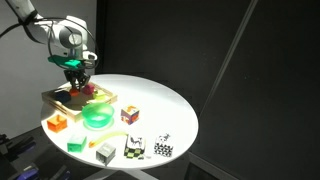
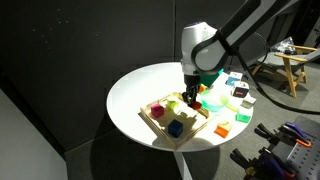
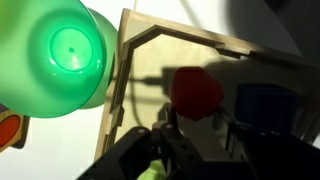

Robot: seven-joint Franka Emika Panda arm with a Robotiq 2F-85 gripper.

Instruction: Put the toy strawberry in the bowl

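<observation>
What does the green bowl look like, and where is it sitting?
The bowl is round, shallow and bright see-through green, like plastic. In the wrist view the bowl shows a small circle at the middle of its bottom, and nothing seems to lie inside. It stands upright on the white round table, right beside the wooden tray. Whether the two touch is hard to tell.

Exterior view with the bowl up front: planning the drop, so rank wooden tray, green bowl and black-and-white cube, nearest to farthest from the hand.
1. Wooden tray, under the hand.
2. Green bowl, beside the tray.
3. Black-and-white cube, table's opposite edge.
</observation>
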